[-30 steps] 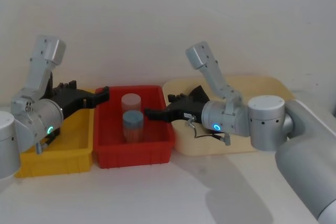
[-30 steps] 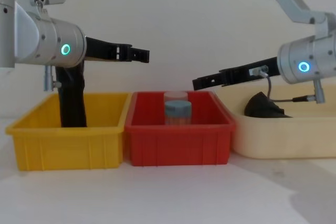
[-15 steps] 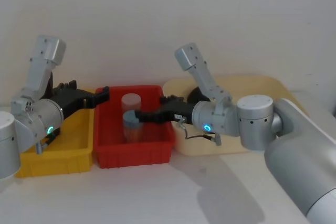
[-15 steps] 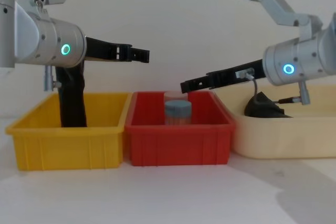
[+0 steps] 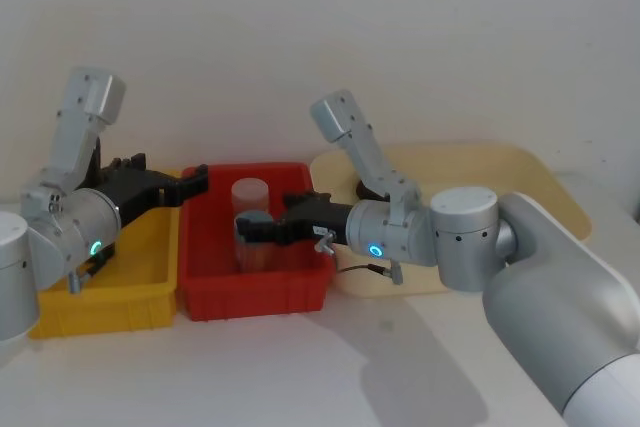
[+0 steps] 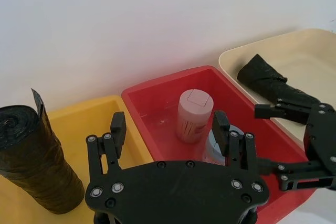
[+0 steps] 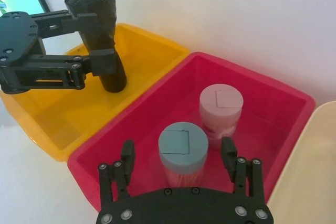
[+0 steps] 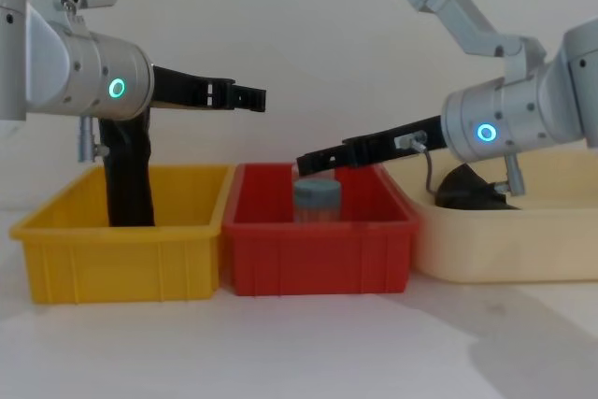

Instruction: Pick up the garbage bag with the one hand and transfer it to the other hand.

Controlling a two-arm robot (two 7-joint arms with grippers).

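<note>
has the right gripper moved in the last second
Yes. The right gripper has travelled toward the robot's left, from over the red bin's right side to above the blue-lidded jar inside it.

The right hand (image 8: 306,163) hangs over the red bin (image 8: 318,259), just above a blue-lidded jar (image 8: 318,201).

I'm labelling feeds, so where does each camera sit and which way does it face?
Head: high, looking down on the red bin; both arms show.
Chest: low, facing the bin fronts; both arms show.
Left wrist: behind left gripper, jaws open, toward that bin.
Right wrist: behind right gripper, jaws open, above it.
Wrist views share the blue-lidded jar.
</note>
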